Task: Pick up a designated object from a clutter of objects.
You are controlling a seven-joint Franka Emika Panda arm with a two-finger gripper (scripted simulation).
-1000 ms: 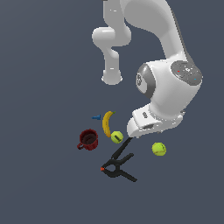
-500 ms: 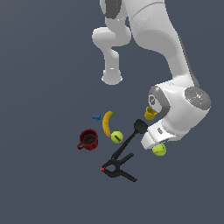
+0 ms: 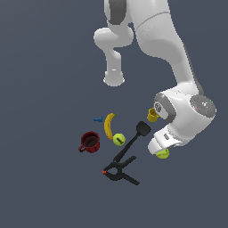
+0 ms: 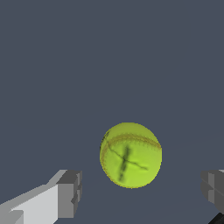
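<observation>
Directly beneath the claw (image 4: pixel 138 192) lies the tennis ball (image 4: pixel 131 155), centred in the gap between the two fingers (image 4: pixel 70 193), which stand wide apart and hold nothing. It rests on the dark desk (image 3: pixel 44 187), well apart from the spatula (image 3: pixel 133 139) and the other ball (image 3: pixel 118 140). A straight descent looks enough.

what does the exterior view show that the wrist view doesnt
Only the exterior view shows the rest of the clutter: the banana, the dark red mug, the black clamp, the black spatula, the small yellow cup, the second ball and the arm's body. Only the wrist view shows the tool with its fingers spread wide. Both show the tennis ball.
</observation>
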